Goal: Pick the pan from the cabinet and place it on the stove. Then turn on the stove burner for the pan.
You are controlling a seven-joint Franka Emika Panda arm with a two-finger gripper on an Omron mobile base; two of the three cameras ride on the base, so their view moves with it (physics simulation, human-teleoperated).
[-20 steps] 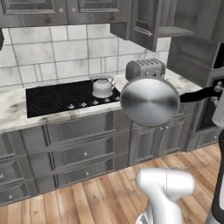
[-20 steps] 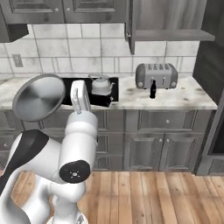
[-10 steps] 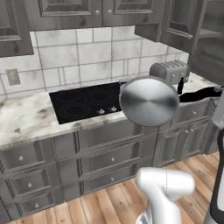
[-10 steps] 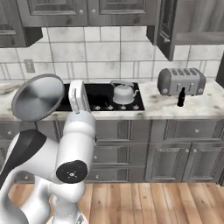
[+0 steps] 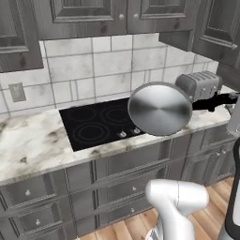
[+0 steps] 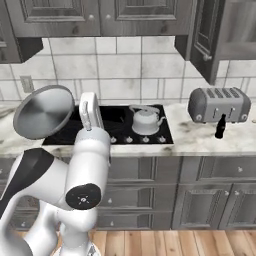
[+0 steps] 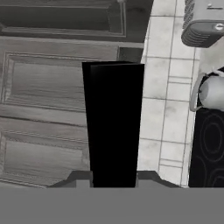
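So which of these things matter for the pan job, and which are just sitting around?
Job:
- pan, gripped by its black handle
- stove and its knobs
- cabinet

Just lying about:
- kettle on the stove
- toaster
- dark bottle

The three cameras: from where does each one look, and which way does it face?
Left base view: behind the arm's left, facing the stove; the pan hangs before it, white arm at lower right.
Right base view: behind its right, same stove, kettle, toaster; arm at lower left.
Hand view: along the gripper, shut on the pan's black handle.
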